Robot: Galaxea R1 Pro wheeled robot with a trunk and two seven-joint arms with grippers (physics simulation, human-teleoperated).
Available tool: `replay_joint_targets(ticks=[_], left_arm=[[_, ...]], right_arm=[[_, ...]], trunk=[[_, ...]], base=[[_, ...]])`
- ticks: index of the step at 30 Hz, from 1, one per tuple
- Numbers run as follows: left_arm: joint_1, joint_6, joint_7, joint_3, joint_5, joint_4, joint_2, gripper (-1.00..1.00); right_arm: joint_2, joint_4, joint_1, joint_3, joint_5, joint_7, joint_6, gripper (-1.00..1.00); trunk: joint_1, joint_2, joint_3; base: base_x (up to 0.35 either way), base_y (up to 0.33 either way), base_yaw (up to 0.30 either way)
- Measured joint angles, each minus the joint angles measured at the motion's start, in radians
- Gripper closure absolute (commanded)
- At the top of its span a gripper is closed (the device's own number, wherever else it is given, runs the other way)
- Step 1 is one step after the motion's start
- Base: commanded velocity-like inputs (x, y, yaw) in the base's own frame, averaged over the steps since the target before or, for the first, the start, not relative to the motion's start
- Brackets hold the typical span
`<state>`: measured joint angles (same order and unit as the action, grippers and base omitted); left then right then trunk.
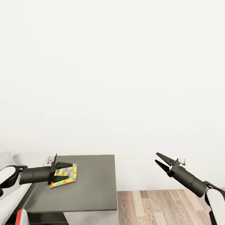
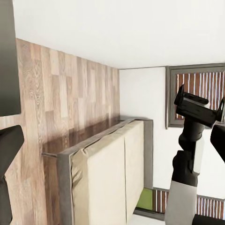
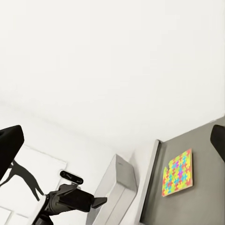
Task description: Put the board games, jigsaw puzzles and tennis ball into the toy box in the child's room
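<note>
One jigsaw puzzle (image 1: 66,174), a thin sheet of bright interlocking pieces, lies flat on the dark grey section of the table (image 1: 90,187). My left gripper (image 1: 69,172) hangs open above the puzzle with nothing between its fingers. The right wrist view shows the same puzzle (image 3: 177,172) on the table (image 3: 206,197), with the left gripper (image 3: 96,202) off to one side of it. My right gripper (image 1: 160,160) is open and empty, out over the wooden floor to the right of the table. The bed (image 2: 108,178), with its beige mattress and grey frame, appears in the left wrist view.
A bare white wall (image 1: 112,78) stands right behind the table. Wooden floor (image 1: 162,206) lies to the table's right. A pale grey surface (image 1: 15,195) adjoins the dark section on the left. A slatted window (image 2: 197,91) is beyond the bed.
</note>
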<state>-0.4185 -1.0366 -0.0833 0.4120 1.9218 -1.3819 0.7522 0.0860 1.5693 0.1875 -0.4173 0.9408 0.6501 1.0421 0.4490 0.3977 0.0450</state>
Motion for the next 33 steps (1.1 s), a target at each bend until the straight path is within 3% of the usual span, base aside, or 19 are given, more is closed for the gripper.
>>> replay_joint_targets(ticks=[18,33], left_arm=[[0.000,0.000,0.000,0.001,-0.001,0.000,0.000,-1.00],[0.000,0.000,0.000,0.001,-0.002,0.000,0.000,-1.00]], right_arm=[[-0.001,-0.001,0.000,0.000,0.000,0.000,0.000,-1.00],[-0.002,-0.002,0.000,0.000,0.000,0.000,0.000,-1.00]], trunk=[[0.000,0.000,0.000],[0.000,0.000,0.000]], base=[[0.106,-0.109,0.047],[0.012,-0.012,0.007]])
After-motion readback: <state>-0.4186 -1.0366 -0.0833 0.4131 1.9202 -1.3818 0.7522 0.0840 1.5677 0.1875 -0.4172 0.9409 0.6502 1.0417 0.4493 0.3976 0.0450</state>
